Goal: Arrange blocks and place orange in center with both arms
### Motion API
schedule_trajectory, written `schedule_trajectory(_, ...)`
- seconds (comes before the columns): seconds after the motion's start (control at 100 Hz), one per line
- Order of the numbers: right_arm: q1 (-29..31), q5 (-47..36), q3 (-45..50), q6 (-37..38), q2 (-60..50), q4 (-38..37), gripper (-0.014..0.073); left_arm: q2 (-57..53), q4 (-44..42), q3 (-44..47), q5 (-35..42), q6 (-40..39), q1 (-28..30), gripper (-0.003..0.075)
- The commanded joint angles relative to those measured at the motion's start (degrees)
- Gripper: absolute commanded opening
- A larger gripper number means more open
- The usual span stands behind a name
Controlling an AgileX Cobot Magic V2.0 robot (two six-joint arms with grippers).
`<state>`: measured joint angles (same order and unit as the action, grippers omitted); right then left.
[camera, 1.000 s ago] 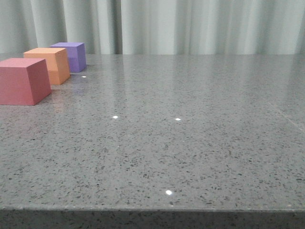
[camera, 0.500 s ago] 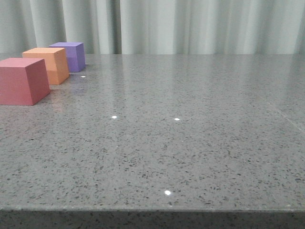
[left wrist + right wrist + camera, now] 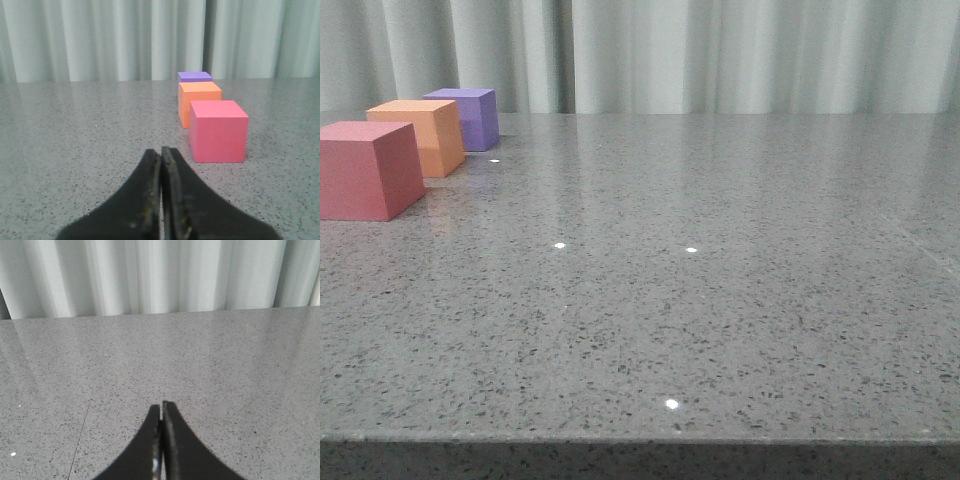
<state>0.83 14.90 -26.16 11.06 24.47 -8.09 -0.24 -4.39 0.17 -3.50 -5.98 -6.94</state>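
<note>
Where the three cubes stand in a row on the far left of the grey speckled table (image 3: 720, 300), the orange cube (image 3: 423, 135) sits in the middle — the pinkish-red cube (image 3: 368, 168) nearest the robot, the purple cube (image 3: 468, 117) farthest back by the pale curtain (image 3: 720, 55). The cubes stand close together; whether they touch cannot be told. In the left wrist view the left gripper (image 3: 161, 152) has its black fingers pressed together, holding nothing, low over the table and just short of the pinkish-red cube. The right gripper (image 3: 161, 407) is likewise closed on nothing — only bare table and curtain lie before it.
</note>
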Motion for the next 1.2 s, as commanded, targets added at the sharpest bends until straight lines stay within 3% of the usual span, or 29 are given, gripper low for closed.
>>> schedule_trajectory(0.0, 0.3, -4.8, -1.4, -0.2, 0.3, -0.8, -0.0067, -1.8, 0.1, 2.4, 4.9, -0.6, 0.0, -0.0019)
schedule_trajectory(0.77, 0.0, -4.8, -0.6, -0.2, -0.5, -0.8, -0.0067, -1.8, 0.1, 2.4, 4.9, -0.6, 0.0, -0.0019)
schedule_trajectory(1.19, -1.8, -18.4, 16.1, -0.2, -14.1, 5.1, -0.0067, -1.8, 0.1, 2.4, 4.9, -0.6, 0.0, -0.0019)
